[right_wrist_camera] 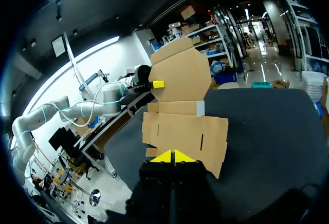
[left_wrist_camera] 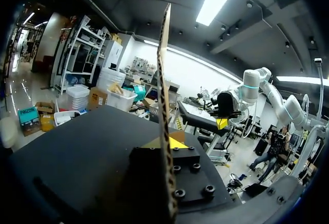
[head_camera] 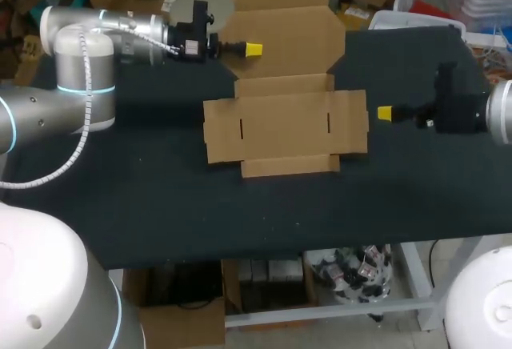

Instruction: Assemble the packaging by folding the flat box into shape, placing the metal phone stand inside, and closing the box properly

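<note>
Cardboard stands edge-on in my left gripper (left_wrist_camera: 165, 143), which is clamped on the upright lid panel (head_camera: 280, 37) of the box (head_camera: 284, 129); my right gripper (right_wrist_camera: 174, 156), tips together and empty, sits just beside its flat side flap (head_camera: 356, 121). Folding looks barely begun; walls, phone stand (not in sight) and closing remain.

White arms (head_camera: 80, 61), black yellow-tipped pincers (head_camera: 254, 49)

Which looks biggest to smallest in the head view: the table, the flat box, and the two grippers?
1. table
2. flat box
3. left gripper and right gripper: about alike, not ranked.
</note>
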